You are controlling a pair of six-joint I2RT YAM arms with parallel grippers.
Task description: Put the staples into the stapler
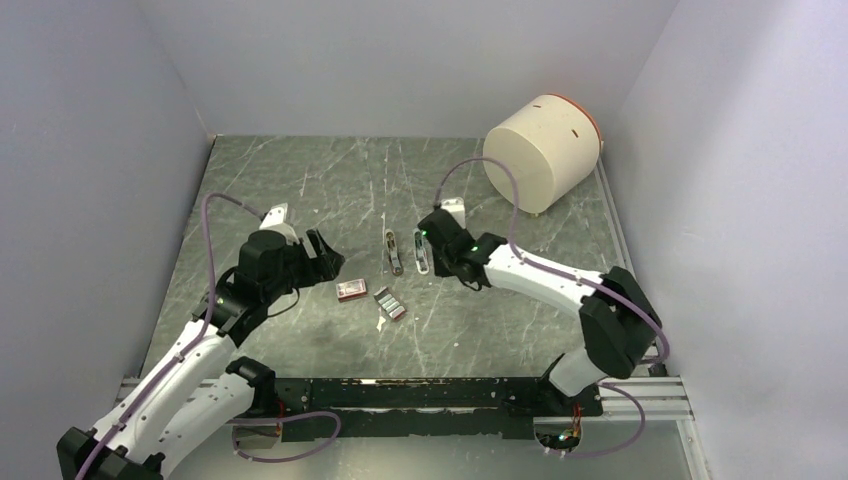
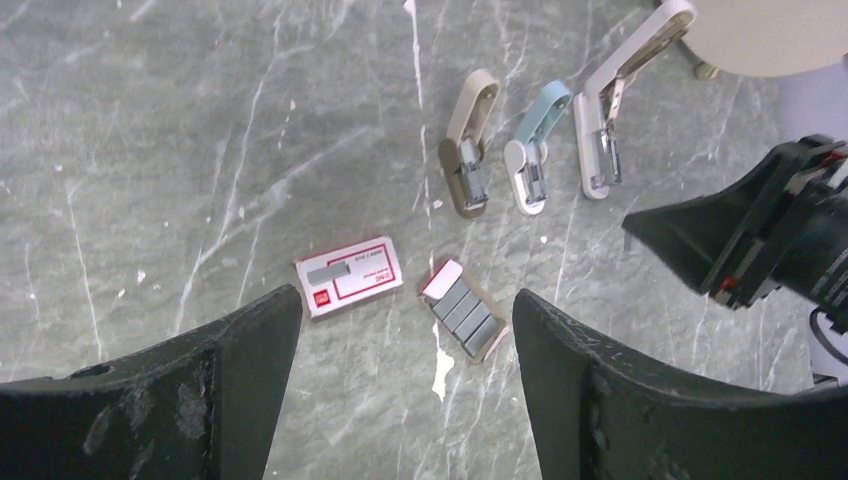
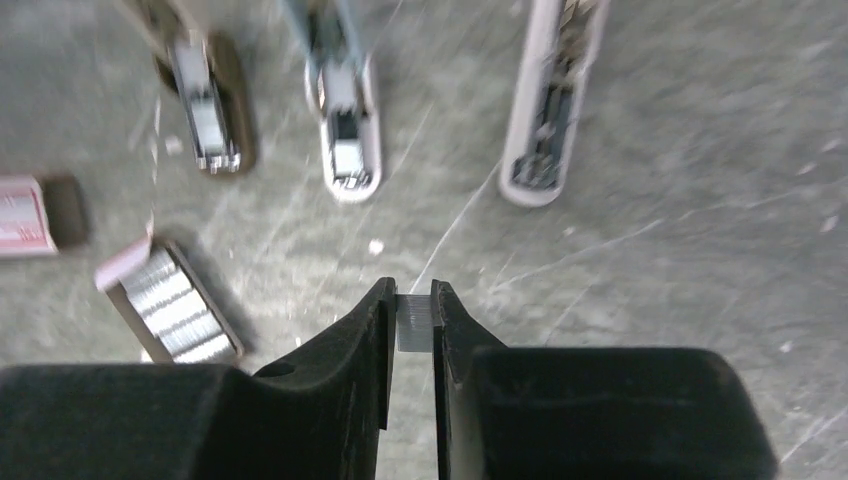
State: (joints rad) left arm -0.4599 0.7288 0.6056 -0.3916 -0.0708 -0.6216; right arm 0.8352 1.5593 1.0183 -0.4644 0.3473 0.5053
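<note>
**Staple strip being pinched near three open staplers**

A small silvery strip (image 3: 413, 325), seemingly a short run of staples though the wrist view is blurred, is being clenched between the fingertips of the right gripper (image 3: 412, 302). That gripper is being held over the middle of the grey marbled desk (image 1: 300, 180), somewhat nearer the right edge. The left gripper (image 2: 405, 345) is being held spread wide with nothing between its fingers, on the side of the left edge.

The block of silvery-grey staple strips with a red end (image 2: 463, 310) is being seen lying near the desk's centre, apart from both grippers. Just beside it, on the left-edge side, a little red-and-white cardboard box (image 2: 350, 277) is lying flat.

Towards the far edge from these, three staplers are being seen hinged open in a row. They are a tan and brown plastic stapler (image 2: 472, 115), a light-blue and white stapler (image 2: 540, 120) and a long white stapler (image 2: 592, 150). Near the far right corner a large cream cylinder with an orange end (image 1: 540, 150) is lying on its side.
</note>
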